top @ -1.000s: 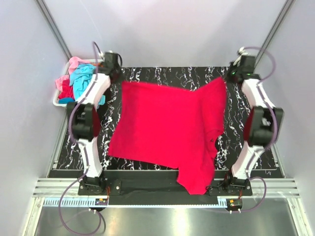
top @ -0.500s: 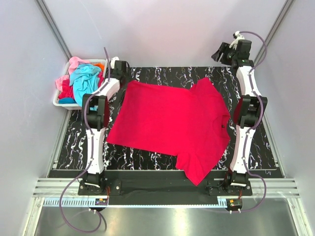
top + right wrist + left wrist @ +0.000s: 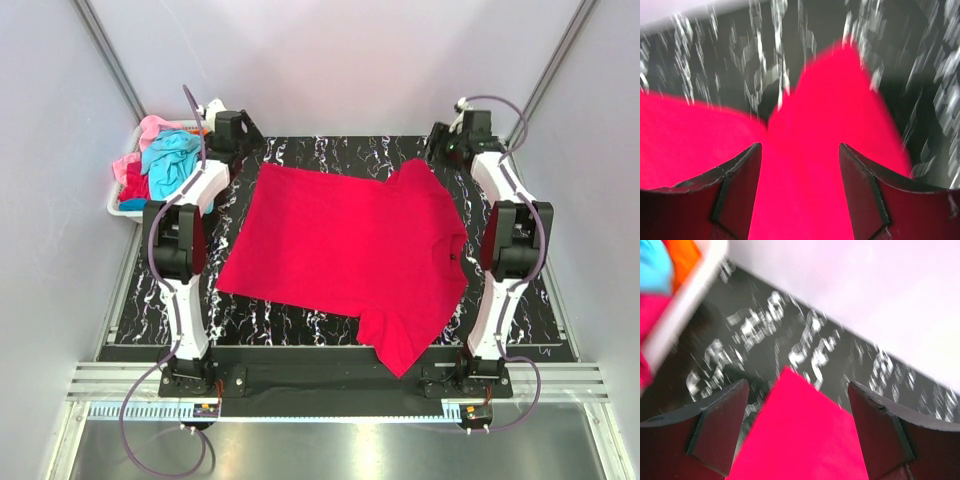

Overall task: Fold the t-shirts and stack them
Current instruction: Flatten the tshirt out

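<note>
Far left, basket holds pink, turquoise, orange t-shirts; left fingers, right fingers apart.

White basket left of left end effector; back wall close behind.

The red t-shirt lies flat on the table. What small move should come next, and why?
Probably close the open right gripper on the far sleeve beneath it to begin a fold: the crimson t-shirt lies spread flat, and the left gripper is open too.

Top cam looks down on the whole table; both wrist cams sit low and close, each facing the far edge of the red shirt.
</note>
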You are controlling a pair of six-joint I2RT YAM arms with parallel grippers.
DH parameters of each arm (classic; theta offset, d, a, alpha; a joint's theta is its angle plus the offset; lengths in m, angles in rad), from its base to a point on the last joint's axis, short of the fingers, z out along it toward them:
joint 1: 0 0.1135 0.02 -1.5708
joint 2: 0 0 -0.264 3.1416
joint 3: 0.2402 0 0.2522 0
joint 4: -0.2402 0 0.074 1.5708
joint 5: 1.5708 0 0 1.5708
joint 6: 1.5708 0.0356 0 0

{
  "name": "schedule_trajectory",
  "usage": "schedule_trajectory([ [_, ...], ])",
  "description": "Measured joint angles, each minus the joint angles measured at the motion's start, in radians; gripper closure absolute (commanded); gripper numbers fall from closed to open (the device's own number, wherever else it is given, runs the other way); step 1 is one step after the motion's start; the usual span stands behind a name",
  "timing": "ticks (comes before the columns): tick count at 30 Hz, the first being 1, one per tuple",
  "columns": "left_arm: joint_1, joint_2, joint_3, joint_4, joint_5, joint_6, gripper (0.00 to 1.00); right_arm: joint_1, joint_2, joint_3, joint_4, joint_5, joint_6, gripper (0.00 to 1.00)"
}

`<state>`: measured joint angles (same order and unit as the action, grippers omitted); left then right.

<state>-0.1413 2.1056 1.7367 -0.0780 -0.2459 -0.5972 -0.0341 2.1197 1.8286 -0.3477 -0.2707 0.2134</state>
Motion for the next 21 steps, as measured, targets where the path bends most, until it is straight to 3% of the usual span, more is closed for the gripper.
schedule_trajectory([
  [8, -0.075, -0.117, -0.185, -0.187, 0.187, -0.04, 0.22, 0.203, -0.284, -0.425, -0.04, 0.115, 0.073, 0.34],
  [12, -0.132, -0.12, -0.227, -0.286, 0.262, -0.041, 0.26, 0.243, -0.378, -0.589, -0.045, 0.117, 0.142, 0.38],
  [21, -0.196, -0.299, -0.549, -0.392, 0.258, -0.068, 0.27, 0.315, -0.562, -0.864, -0.079, 0.137, 0.286, 0.39],
])
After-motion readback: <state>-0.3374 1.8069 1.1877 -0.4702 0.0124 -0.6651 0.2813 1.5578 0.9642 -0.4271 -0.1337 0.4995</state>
